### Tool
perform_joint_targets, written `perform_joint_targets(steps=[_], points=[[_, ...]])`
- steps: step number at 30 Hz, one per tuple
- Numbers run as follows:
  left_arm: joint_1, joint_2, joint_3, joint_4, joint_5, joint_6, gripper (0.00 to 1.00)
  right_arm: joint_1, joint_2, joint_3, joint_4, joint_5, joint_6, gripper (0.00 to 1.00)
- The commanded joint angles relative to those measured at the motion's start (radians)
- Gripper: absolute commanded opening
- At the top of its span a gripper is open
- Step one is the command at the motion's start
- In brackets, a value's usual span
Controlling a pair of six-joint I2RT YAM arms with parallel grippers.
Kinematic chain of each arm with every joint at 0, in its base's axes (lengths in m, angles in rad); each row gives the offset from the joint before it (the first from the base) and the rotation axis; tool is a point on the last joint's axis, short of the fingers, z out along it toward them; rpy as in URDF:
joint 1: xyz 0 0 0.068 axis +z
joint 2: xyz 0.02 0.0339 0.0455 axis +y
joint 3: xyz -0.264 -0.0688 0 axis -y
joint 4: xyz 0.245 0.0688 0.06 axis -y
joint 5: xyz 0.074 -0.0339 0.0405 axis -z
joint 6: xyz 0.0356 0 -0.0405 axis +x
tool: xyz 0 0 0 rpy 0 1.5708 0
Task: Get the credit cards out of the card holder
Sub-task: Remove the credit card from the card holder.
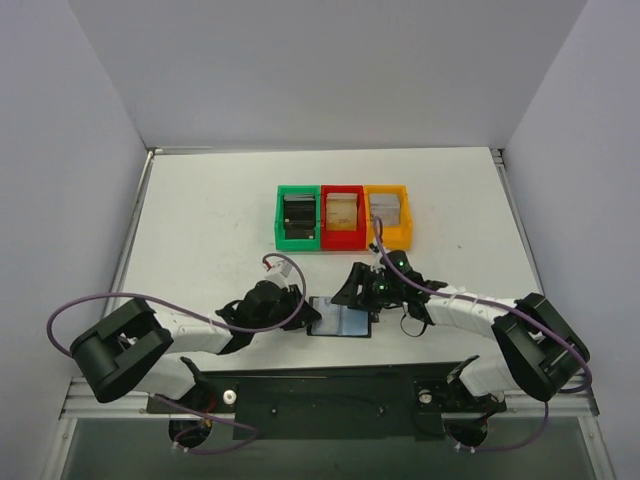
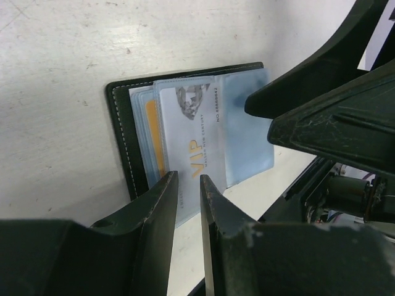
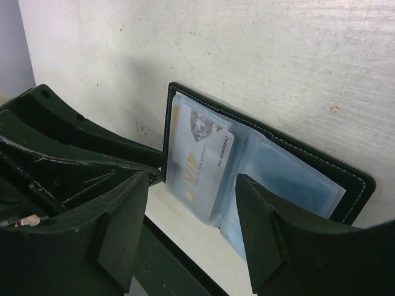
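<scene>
Lying open, the card holder [image 1: 340, 318] sits between the narrowly parted left hand [image 2: 188, 180] and spread right hand [image 3: 191, 182].

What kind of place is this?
Likely a robot lab workbench, not a home: a white table boxed in by plain white walls, a left arm and right arm bolted at its edge, and a row of bins.

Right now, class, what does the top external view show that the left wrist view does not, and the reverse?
Only the top view: the green plastic bin, red plastic bin and yellow plastic bin in a row. Only the left wrist view: the print on the pale blue VIP card and a tan card edge beside it. Both: the small black bifold card holder, open on the white table.
</scene>
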Motion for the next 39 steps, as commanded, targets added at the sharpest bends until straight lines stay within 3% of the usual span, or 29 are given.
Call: perform_joint_targets(steps=[1, 22, 32, 39], points=[[0.003, 0.021, 0.037, 0.101, 0.035, 0.003, 0.31, 0.02, -0.026, 0.02, 0.006, -0.024, 0.003, 0.54], [0.003, 0.13, 0.0, 0.115, -0.021, -0.029, 0.31, 0.048, 0.024, -0.003, 0.032, 0.0, 0.033, 0.54], [0.003, 0.104, -0.017, 0.092, -0.047, -0.037, 0.31, 0.045, -0.011, -0.049, 0.023, 0.055, 0.049, 0.53], [0.003, 0.086, -0.029, 0.081, -0.048, -0.044, 0.31, 0.048, 0.012, -0.06, 0.113, 0.02, 0.076, 0.53]])
